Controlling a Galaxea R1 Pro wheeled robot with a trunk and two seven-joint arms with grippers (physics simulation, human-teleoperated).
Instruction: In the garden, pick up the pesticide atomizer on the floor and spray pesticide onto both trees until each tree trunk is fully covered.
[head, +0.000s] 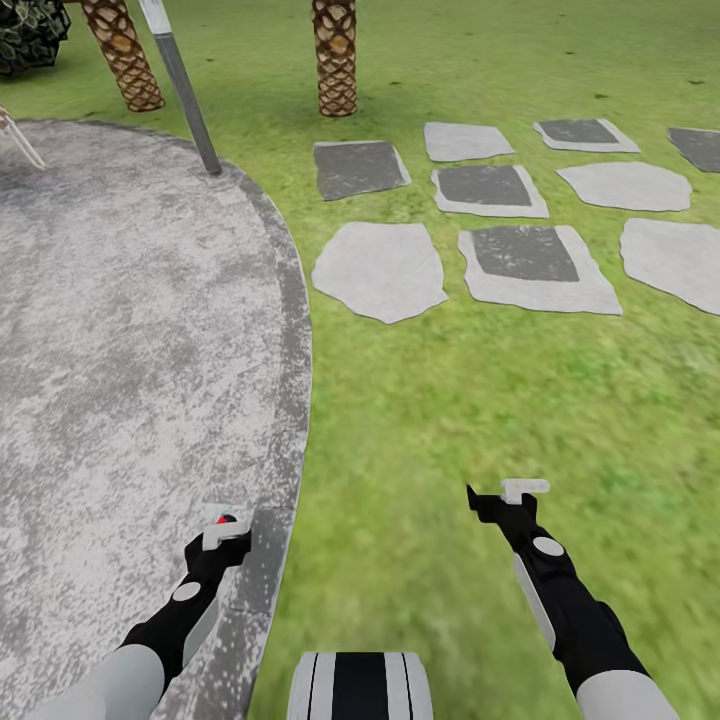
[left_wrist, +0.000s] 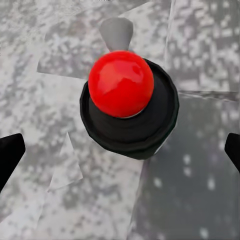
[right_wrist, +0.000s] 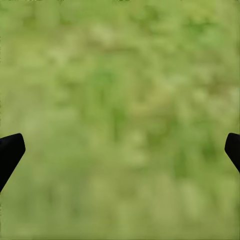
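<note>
The pesticide atomizer (left_wrist: 125, 95) has a shiny red round top, a black body and a grey nozzle. It stands on grey speckled paving (head: 120, 350) and I look straight down on it in the left wrist view. My left gripper (left_wrist: 121, 152) hangs above it, open, its black fingertips (left_wrist: 10, 152) wide on either side and not touching it. In the head view the red top (head: 224, 519) peeks out beside the left gripper (head: 228, 532). My right gripper (head: 510, 492) is open over bare grass (right_wrist: 120, 100). The tops of the trees are out of view, but their trunks are in view.
Grey stepping stones (head: 380, 270) lie on the lawn (head: 480, 420) ahead and to the right. A grey pole (head: 190, 100) rises at the paving's far edge. Two scaly-trunked palms (head: 336, 60) and a dark bush (head: 30, 35) stand beyond.
</note>
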